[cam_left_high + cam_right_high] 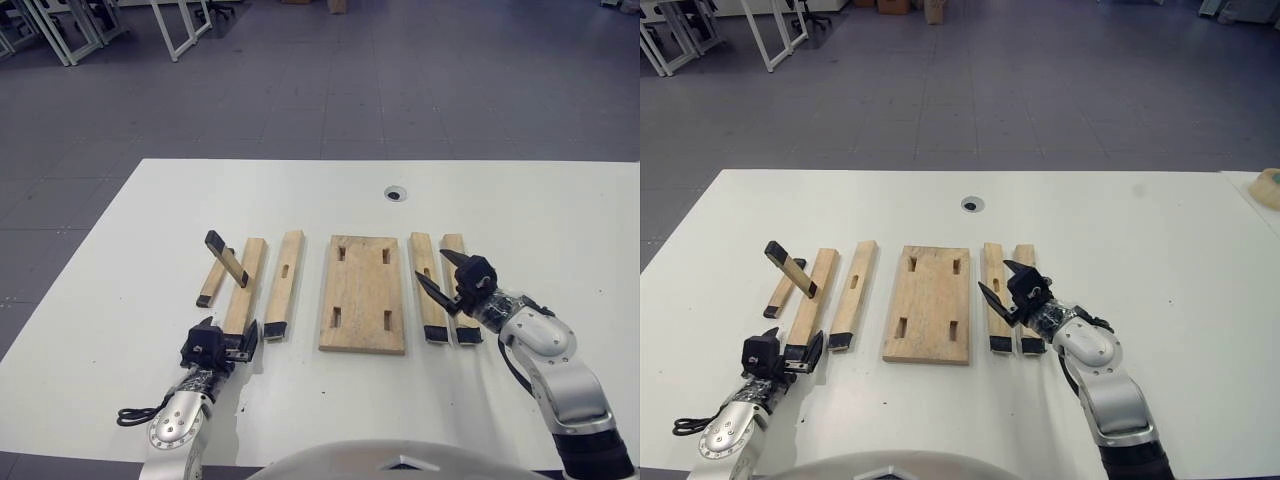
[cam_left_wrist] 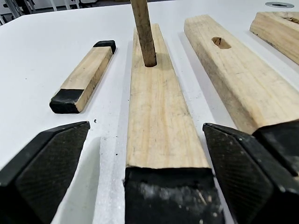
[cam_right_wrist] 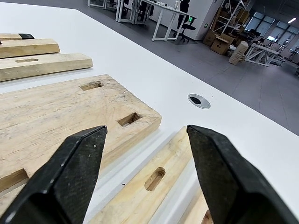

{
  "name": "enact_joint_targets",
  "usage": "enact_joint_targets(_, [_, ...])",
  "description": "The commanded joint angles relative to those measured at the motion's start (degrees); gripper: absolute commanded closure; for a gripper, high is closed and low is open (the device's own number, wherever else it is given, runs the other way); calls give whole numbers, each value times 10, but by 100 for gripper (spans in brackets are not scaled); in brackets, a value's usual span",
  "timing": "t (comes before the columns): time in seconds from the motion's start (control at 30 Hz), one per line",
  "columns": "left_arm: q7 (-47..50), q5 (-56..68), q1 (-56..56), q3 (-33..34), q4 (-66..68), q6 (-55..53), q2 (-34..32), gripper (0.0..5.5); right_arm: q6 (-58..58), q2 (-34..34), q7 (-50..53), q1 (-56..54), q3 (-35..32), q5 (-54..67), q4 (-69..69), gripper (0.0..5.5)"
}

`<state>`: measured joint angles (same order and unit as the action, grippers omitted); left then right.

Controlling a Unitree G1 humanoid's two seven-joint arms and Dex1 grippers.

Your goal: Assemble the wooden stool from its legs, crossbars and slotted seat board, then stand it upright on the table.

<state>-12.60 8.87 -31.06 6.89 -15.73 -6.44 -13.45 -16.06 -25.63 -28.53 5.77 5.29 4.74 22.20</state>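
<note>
White table (image 1: 110, 290), legs (image 1: 285, 275) lengthwise near-to-far

The standing crossbar (image 2: 143, 32) and seat board (image 2: 275, 25) — both cropped at the edge.

It looked like a lab or workshop hall: a white tabletop (image 1: 120, 300) with a cable port (image 1: 396, 193) stood on grey tiled floor (image 1: 400, 80), with white-framed workbenches (image 1: 180, 25), an office chair (image 3: 185, 27) and cardboard boxes (image 3: 219, 44) behind.

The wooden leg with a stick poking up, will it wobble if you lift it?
The leg looks solid and flat, so likely stiff, not rolling. The crossbar slanting out of its slot might wobble or slip loose.
</note>
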Motion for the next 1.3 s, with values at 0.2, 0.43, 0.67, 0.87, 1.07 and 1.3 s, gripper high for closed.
enact_joint_targets(0.2, [-9, 5, -6, -25, -16, -92, -5, 259, 7, -2, 2, -4, -6, -4, -1, 235])
enact_joint_targets(0.43, [3, -27, 77, -22, -4, -115, -32, 343, -25, 30, 11, -35, -46, 60, -11, 235])
enact_joint_targets(0.67, [-39, 233, 336, 55, -41, -208, 16, 343, -276, 56, -29, -105, -124, 358, 5, 157])
enact_joint_targets(0.87, [-97, 523, 451, 55, -1, -413, 23, 343, -434, 51, -34, -201, -201, 602, -79, 37])
enact_joint_targets(1.07, [-172, 650, 462, 24, -26, -544, -50, 343, -533, -1, -95, -260, -205, 718, -154, 0])
enact_joint_targets(1.3, [-198, 651, 446, -5, -35, -559, -77, 343, -552, 8, -88, -303, -204, 782, -180, 0])
